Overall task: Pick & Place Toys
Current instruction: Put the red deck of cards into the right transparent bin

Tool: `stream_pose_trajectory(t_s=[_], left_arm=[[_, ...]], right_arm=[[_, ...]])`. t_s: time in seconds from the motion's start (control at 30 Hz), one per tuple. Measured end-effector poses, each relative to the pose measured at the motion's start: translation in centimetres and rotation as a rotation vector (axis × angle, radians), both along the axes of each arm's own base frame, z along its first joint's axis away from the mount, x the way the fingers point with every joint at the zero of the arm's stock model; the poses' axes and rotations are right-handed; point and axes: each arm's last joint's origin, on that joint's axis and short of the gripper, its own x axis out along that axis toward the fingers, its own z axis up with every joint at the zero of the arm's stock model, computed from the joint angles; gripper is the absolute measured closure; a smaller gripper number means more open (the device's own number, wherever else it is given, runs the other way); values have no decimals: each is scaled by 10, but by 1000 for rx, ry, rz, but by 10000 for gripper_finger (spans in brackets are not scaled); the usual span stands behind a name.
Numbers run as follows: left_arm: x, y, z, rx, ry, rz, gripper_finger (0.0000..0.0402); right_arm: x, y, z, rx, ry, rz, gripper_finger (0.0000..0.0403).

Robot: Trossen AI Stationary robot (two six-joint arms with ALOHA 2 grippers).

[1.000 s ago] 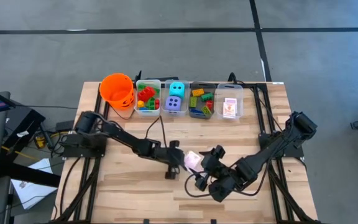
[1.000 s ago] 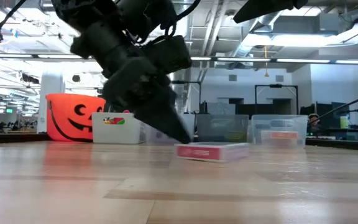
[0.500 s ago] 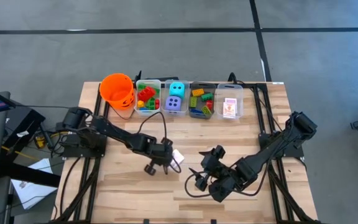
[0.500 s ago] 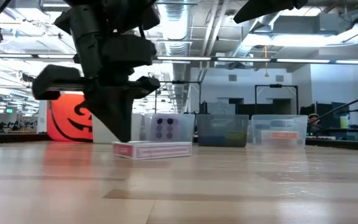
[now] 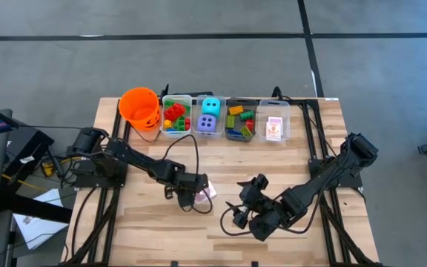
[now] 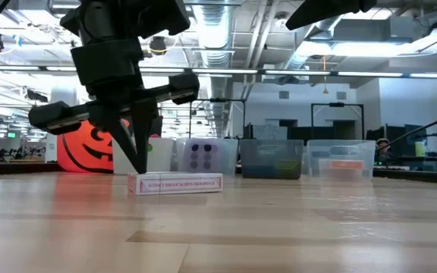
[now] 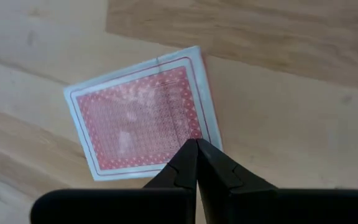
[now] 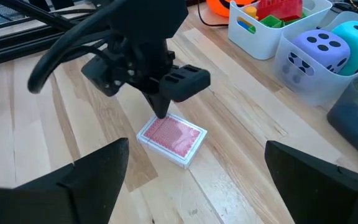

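near the middle of the high view, slightly left of centre, the left pincer (image 5: 190,197) stands point-down with its fingers clenched together, empty, the tips on or just above one edge of the pink-backed card pack (image 5: 205,192), which lies flat on the desk (image 5: 147,222). the right pincer (image 8: 191,177) waits released, lower right of centre, facing the pack. this looks like nudging or lining up before a pick; next the left fingers would need to spread and straddle the pack, then carry it toward the clear bins (image 5: 273,120) at the top.
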Motion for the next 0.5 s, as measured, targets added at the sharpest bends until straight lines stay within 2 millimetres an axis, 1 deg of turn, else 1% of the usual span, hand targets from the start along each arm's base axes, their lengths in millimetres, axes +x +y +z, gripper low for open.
stream_pose_trajectory(t_s=[0.27,0.37,0.5], left_arm=[[1,0,0,59,-14,-96,402],[2,-2,0,122,-33,-222,402],[8,-1,2,231,-95,-392,402]], right_arm=[[0,0,0,-3,4,0,34],[0,0,0,-5,6,0,34],[0,0,0,-6,7,0,34]])
